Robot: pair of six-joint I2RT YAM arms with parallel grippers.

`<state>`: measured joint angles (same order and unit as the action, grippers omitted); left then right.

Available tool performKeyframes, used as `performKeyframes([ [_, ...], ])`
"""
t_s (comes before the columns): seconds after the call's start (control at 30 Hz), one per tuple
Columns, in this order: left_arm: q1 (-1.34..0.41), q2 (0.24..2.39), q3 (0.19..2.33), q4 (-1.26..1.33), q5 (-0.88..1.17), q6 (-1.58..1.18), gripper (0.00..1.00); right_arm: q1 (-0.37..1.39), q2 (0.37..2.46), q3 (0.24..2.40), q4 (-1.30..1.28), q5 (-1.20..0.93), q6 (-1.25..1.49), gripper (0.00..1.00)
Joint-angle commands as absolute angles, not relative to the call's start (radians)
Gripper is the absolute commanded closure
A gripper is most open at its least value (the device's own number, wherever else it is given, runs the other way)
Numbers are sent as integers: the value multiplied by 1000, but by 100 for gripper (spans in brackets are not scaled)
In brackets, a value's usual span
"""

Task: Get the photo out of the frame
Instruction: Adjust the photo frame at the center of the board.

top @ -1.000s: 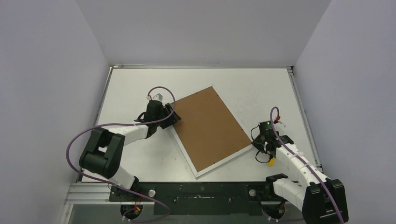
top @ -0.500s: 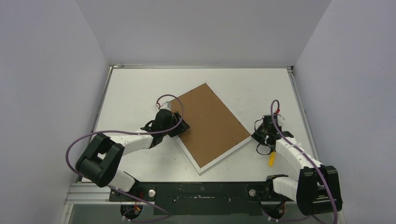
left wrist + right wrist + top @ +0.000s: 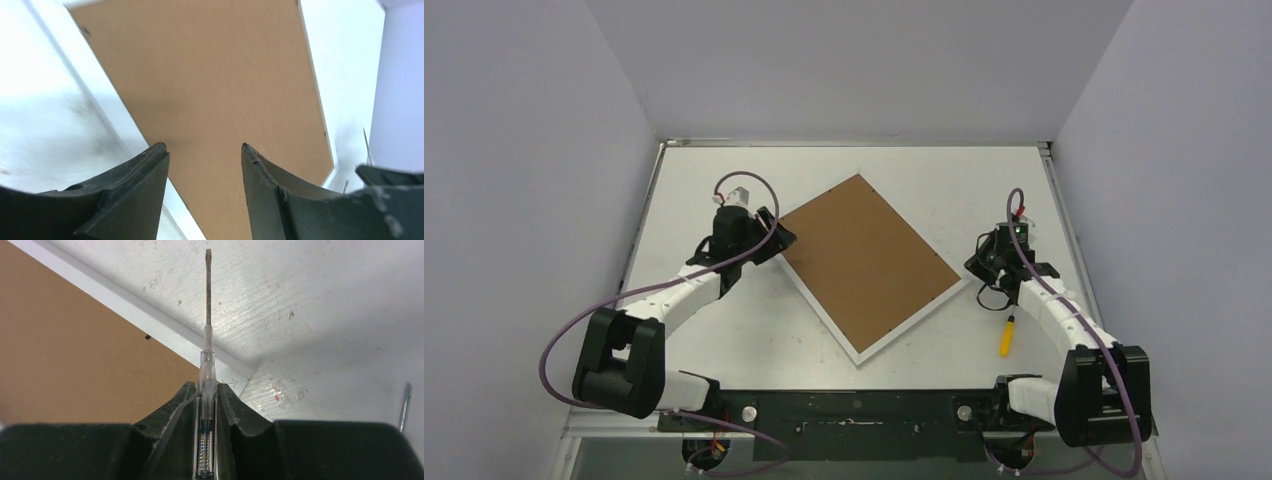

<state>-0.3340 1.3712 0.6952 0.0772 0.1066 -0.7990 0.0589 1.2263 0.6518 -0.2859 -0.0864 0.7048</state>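
Note:
The frame [image 3: 822, 308] lies face down and askew mid-table, its brown backing board [image 3: 864, 260] facing up. The photo is hidden beneath that board. My left gripper [image 3: 772, 240] is at the frame's left corner. In the left wrist view it [image 3: 202, 147] is open, with nothing between its fingers, above the backing board [image 3: 210, 75] and the white border [image 3: 122, 125]. My right gripper [image 3: 982, 270] is by the frame's right corner. It [image 3: 206, 387] is shut on a clear-handled screwdriver [image 3: 208, 315], whose blade points over the bare table just past the border [image 3: 150, 322].
A yellow-handled screwdriver [image 3: 1006, 336] lies on the table near the right arm; its metal tip [image 3: 405, 405] shows at the right in the right wrist view. Walls enclose the table on three sides, with a raised rail [image 3: 1069, 240] along the right edge.
The frame has turned and shifted slightly. My left gripper went right along its edge, then back to the left. My right gripper moved farther away, uncovering the yellow screwdriver.

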Motion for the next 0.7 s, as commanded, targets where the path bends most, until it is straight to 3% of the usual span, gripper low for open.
performKeyframes([
  [0.0, -230, 1371, 784, 62, 157, -709, 48, 61, 1137, 696, -320, -78, 637, 95],
  [0.33, -14, 1614, 932, 180, 250, -695, 54, 139, 1018, 636, -416, -103, 658, 95],
  [0.53, 77, 1768, 991, 371, 402, -746, 85, 158, 990, 577, -427, -101, 667, 95],
  [0.67, 94, 1837, 1052, 350, 388, -727, 88, 158, 984, 550, -427, -102, 669, 95],
])
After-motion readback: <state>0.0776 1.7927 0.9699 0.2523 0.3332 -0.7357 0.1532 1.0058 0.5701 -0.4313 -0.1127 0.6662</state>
